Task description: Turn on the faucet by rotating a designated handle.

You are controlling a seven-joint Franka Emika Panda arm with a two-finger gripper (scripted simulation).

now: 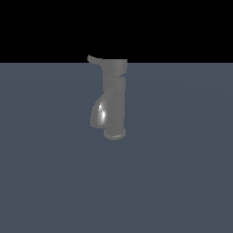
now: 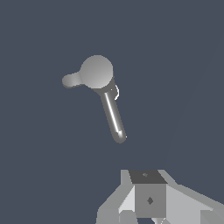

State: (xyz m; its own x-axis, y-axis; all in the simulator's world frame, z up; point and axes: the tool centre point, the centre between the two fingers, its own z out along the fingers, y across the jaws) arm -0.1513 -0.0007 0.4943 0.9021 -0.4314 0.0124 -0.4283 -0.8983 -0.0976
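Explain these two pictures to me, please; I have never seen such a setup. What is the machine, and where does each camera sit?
Both are simulator renders of one robot arm's workspace. The exterior view looks sideways at a grey faucet standing on a flat dark surface, with its thin handle sticking out at the top; the arm is outside that shot. The wrist view looks down from the arm. The grey blocks there are its gripper, apart from the faucet and holding nothing.

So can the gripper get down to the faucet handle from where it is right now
Probably yes. In the wrist view the gripper sits above the faucet, off to one side of it, and nothing lies between it and the handle. The handle sticks out clear of the cap, with open space around it.
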